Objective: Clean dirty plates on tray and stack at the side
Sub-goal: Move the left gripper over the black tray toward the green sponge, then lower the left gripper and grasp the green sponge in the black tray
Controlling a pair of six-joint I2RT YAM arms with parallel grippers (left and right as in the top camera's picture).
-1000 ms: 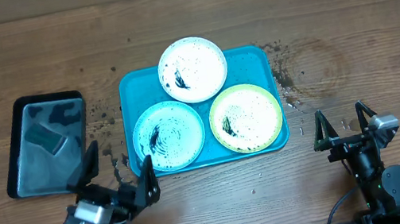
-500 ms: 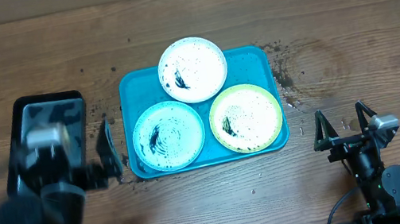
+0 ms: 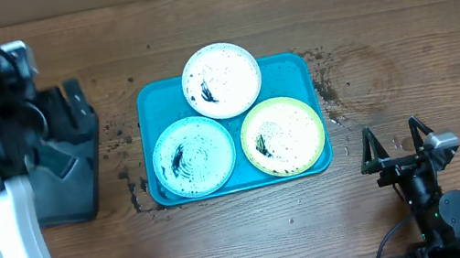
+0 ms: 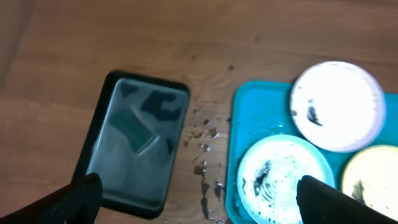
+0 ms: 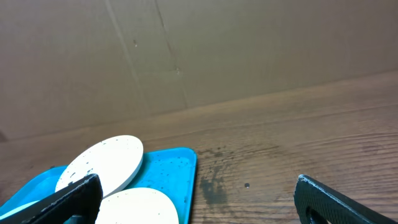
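A black rectangular tray (image 4: 124, 177) lies near the left edge of the wooden counter (image 3: 396, 10), with a green sponge (image 4: 138, 132) inside it. Dark specks (image 4: 204, 134) are scattered on the counter. A cardboard wall (image 5: 186, 50) stands behind the far edge.

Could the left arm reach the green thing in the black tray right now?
Probably yes: the left gripper hangs open above the black tray, and nothing covers the green pad lying in it.

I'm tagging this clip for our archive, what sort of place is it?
Likely a robot lab workbench, not a kitchen: a wooden table, a brown cardboard wall behind it, and a teal-blue rectangular plastic tray of speckled round plastic plates.
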